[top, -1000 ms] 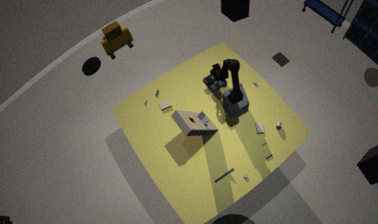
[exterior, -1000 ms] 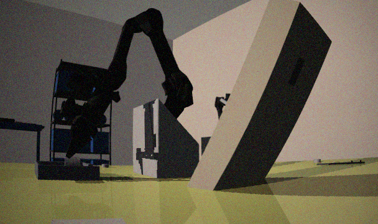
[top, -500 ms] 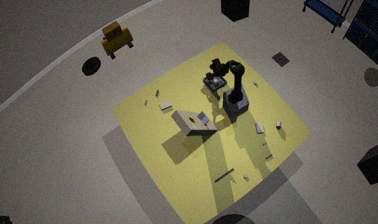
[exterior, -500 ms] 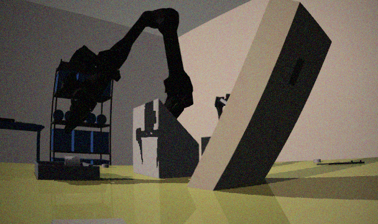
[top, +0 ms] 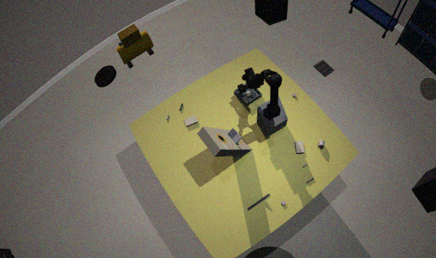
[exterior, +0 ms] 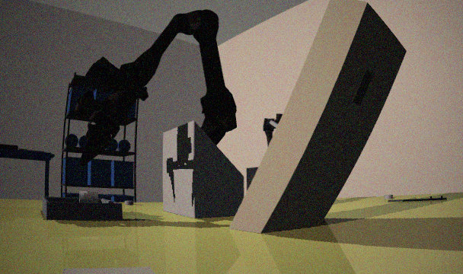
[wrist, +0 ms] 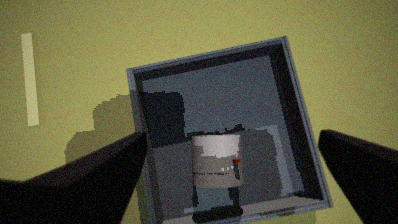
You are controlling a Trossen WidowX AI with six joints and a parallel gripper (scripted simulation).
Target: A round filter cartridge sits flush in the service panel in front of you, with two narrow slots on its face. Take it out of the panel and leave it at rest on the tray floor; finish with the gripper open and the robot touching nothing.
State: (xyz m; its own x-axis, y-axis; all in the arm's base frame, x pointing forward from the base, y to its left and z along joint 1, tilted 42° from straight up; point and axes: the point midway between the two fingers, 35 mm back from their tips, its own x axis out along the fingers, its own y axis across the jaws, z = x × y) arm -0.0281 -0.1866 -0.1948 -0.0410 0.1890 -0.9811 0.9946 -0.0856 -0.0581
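Note:
The filter cartridge, a pale short cylinder with a small red mark, is inside the dark grey tray. It seems to lie on its side near one tray wall; its slots are not visible. My gripper is open and empty above the tray, with its fingers wide on either side of the cartridge in the wrist view and apart from it. The tilted service panel shows a dark round opening with an orange rim.
The robot's base stands between the tray and the right side of the mat. A flat pale block lies beyond the panel. Another pale block, a small cylinder and a dark bar lie farther away.

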